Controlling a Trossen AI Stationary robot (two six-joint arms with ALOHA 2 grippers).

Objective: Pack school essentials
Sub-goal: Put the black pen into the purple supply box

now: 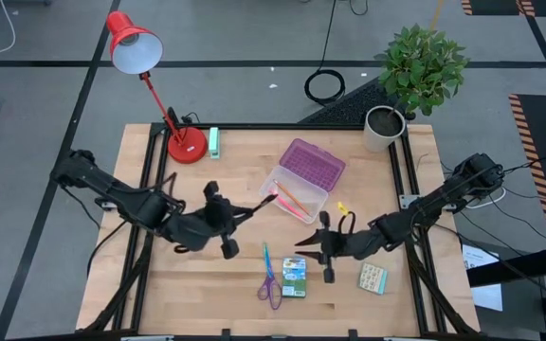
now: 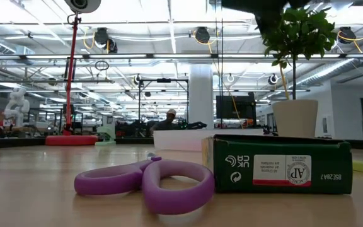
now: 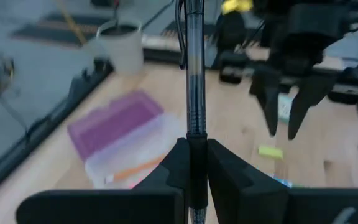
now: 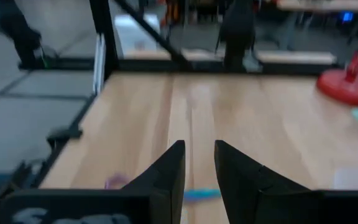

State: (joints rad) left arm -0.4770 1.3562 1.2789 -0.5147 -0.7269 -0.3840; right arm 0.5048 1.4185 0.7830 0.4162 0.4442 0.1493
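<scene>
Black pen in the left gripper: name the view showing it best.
Left wrist view: the black pen stands clamped between the left gripper fingers. High view shows only a thin dark line near the case. Low and right wrist views miss it.

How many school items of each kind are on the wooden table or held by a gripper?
Pens and pencils: 3 (pink pencil, orange pencil, black pen in left gripper)
Purple-handled scissors: 1
Green crayon box: 1
Small yellow eraser: 1
Patterned pack: 1
Total: 7

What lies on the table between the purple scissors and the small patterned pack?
The green crayon box lies between the scissors and the patterned pack, as the high view shows.
</scene>
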